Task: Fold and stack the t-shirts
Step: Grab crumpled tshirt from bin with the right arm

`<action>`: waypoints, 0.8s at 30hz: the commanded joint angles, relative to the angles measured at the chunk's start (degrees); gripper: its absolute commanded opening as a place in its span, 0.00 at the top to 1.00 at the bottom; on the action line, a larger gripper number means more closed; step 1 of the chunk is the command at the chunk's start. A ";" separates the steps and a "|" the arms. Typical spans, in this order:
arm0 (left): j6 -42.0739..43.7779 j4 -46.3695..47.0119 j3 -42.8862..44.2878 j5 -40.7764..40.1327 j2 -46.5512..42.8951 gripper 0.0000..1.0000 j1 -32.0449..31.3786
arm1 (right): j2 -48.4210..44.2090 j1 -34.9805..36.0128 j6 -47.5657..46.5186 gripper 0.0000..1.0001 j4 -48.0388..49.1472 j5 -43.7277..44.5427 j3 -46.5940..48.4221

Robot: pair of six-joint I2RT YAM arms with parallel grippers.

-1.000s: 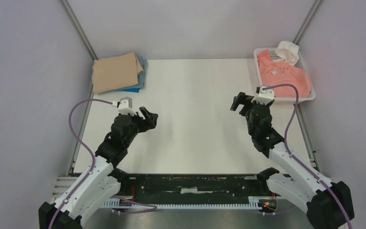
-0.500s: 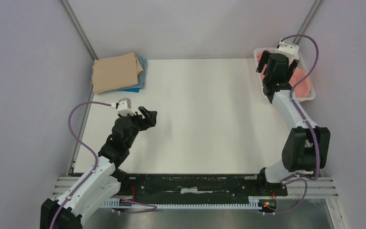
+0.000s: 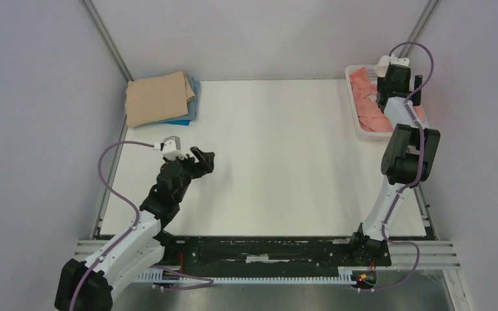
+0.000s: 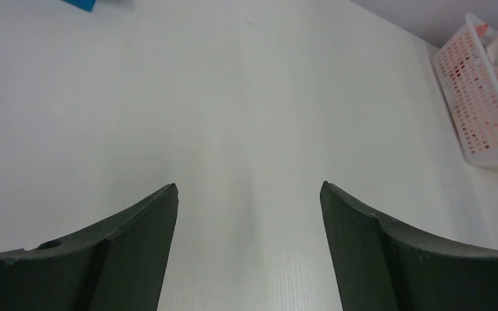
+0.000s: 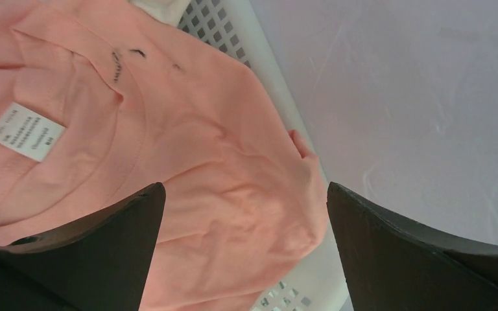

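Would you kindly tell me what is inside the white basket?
A crumpled pink shirt with a white neck label lies in the basket, and something white sits at its far end. Whatever lies beneath the shirt is covered, and the right arm hides part.

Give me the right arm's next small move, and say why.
Probably lower the right jaws straight down and shut them on the salmon-pink t-shirt. They stand wide open above it, holding nothing. That shirt lies bunched and unfolded in the white basket, while the tan t-shirt and blue t-shirt sit folded and stacked at the table's far left corner.
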 commanded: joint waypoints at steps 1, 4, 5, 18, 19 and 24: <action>0.32 5.15 1.03 0.65 2.43 0.14 0.14 | 2.91 -0.95 -10.16 0.02 3.97 5.45 4.13; 0.26 3.93 2.59 0.56 3.94 0.14 0.14 | 5.14 -2.35 -10.28 0.02 4.18 3.74 5.45; 0.27 3.44 3.01 0.69 4.35 0.14 0.14 | 5.75 -2.60 -10.37 0.01 4.58 3.49 5.95; 0.06 -0.06 3.92 0.24 4.19 0.14 0.12 | 9.77 -3.76 -12.75 0.24 6.88 2.28 7.50; 0.03 -0.19 3.92 0.09 4.16 0.14 0.09 | 9.88 -3.75 -12.81 0.30 6.87 2.39 7.58; -0.04 -0.41 4.22 -0.52 4.57 0.14 0.14 | 9.82 -3.82 -12.60 0.64 8.98 3.38 7.56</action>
